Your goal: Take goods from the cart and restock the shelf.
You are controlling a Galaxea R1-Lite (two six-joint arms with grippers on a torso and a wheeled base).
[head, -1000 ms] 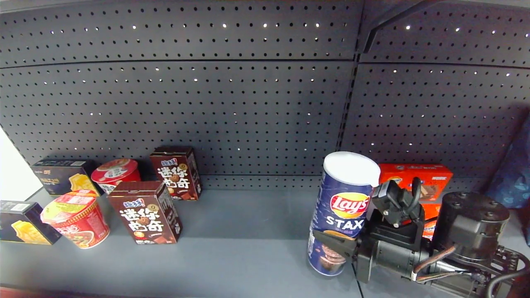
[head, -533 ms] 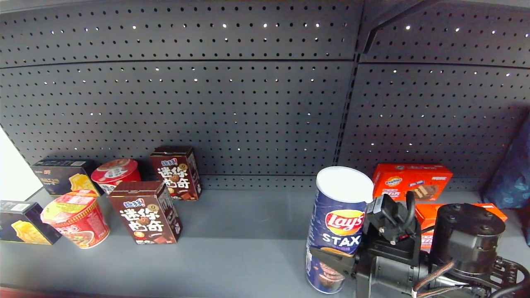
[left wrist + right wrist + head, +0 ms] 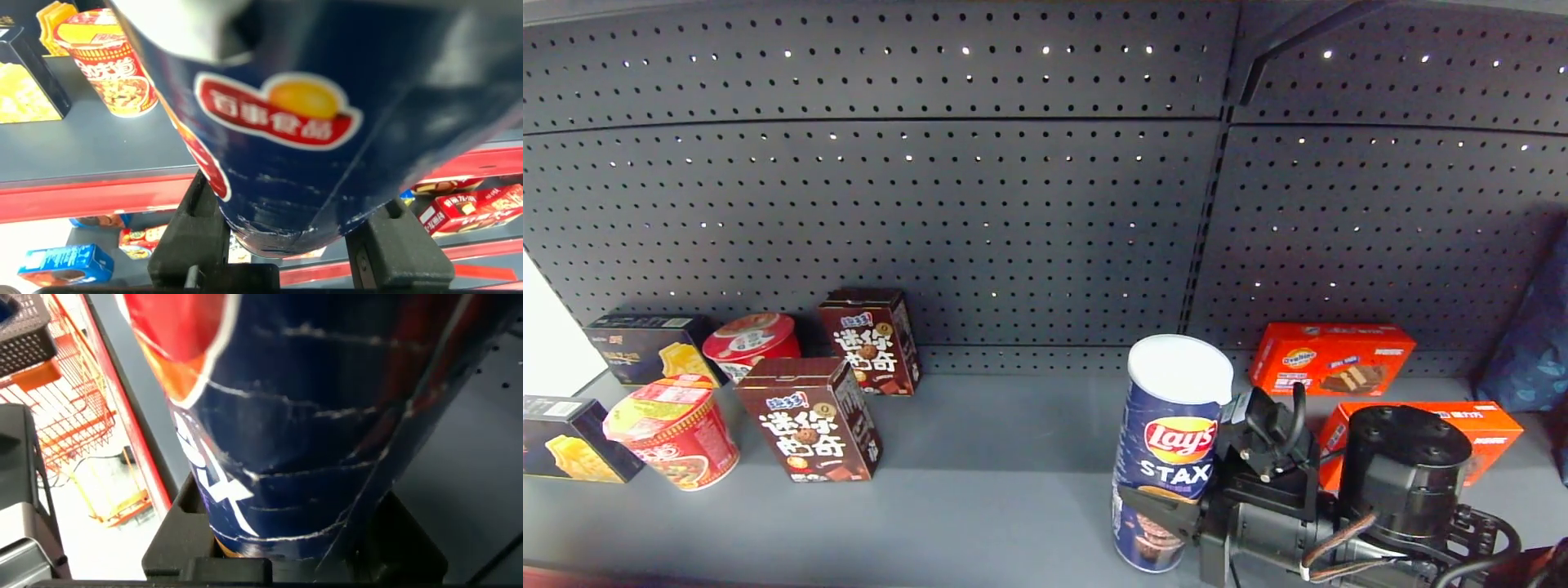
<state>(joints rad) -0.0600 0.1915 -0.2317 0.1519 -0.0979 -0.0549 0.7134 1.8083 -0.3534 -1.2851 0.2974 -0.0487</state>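
My right gripper point(image 3: 1188, 510) is shut on the lower half of a tall blue chips can point(image 3: 1172, 425) with a white lid. It holds the can upright at the front right of the grey shelf board point(image 3: 996, 457). Whether the can's base touches the board is unclear. The right wrist view has this can point(image 3: 327, 441) between the right gripper point(image 3: 302, 539). In the left wrist view my left gripper point(image 3: 298, 245) is shut on a second blue chips can point(image 3: 310, 122), out past the shelf's red front edge point(image 3: 98, 200).
Two orange boxes point(image 3: 1331, 358) point(image 3: 1486, 429) lie behind and right of the can. At the left stand two brown boxes point(image 3: 809, 420), two red noodle cups point(image 3: 674, 429) and dark boxes point(image 3: 568, 437). Bare board lies between the groups. An orange wire cart point(image 3: 73, 433) stands below.
The right gripper has carried the chips can leftward and down toward the board, uncovering the orange boxes behind it. The goods at the left have not moved.
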